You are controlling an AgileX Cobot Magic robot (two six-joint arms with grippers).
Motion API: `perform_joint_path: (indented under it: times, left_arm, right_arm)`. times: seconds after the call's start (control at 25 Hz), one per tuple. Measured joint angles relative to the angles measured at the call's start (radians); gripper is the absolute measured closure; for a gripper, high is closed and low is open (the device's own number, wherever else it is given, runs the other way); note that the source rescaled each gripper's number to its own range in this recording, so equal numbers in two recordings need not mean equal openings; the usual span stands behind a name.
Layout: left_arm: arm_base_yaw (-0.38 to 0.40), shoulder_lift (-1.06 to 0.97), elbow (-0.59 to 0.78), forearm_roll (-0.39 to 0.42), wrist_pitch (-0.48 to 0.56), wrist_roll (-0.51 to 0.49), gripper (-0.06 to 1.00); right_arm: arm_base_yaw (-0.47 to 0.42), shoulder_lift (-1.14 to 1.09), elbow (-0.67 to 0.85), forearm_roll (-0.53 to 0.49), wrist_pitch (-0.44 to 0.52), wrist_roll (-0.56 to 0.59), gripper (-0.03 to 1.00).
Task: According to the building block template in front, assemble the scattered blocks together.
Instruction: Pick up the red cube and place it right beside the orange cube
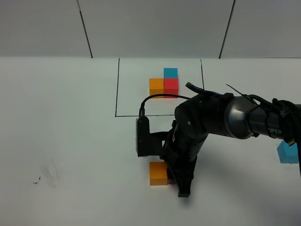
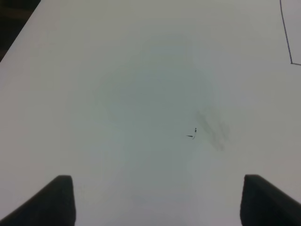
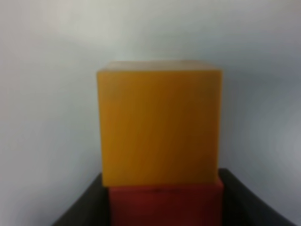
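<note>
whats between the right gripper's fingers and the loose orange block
The red block: the right wrist view shows it clamped between the fingers and flush against the orange block. The high view shows only a red sliver there.

Bkgd: white matte table point(image 1: 56, 117) fills most of ext. high view; top plain, flat. Behind it a grey panelled wall point(image 1: 155, 28) w/ two thin dark seams point(image 1: 85, 28) slanting down to the table's far edge. Near-left part of table: faint grey smudge point(image 1: 49, 172), tiny black specks point(image 1: 36, 181) just beside it. Left wrist view: smudge streaky, specks next to it. Broad soft-edged shadow point(image 2: 155, 94) on the surface. Dark strip point(image 2: 11, 19) past table edge, too dark to ID. Right wrist view: backdrop pale grey-white, blurred. Light even, diffuse; shadows soft.
</note>
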Motion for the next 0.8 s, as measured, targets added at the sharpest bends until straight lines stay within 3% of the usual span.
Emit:
perform_joint_path:
  times: [0.48,0.56,0.64,0.8]
  left_arm:
    - [0.0,0.0,0.0,0.0,0.0,0.0,0.38]
    - [0.0,0.0,0.0,0.0,0.0,0.0,0.38]
    - [0.0,0.0,0.0,0.0,0.0,0.0,0.38]
    - [0.0,0.0,0.0,0.0,0.0,0.0,0.38]
  right_arm:
    - [0.003,0.001,-0.005,0.0,0.015,0.025,0.67]
    - [0.003,0.001,-0.005,0.0,0.026,0.031,0.54]
    - [0.003,-0.003,-0.005,0.0,0.026,0.055,0.33]
    - [0.004,-0.072,-0.005,-0.069,0.037,0.207,0.03]
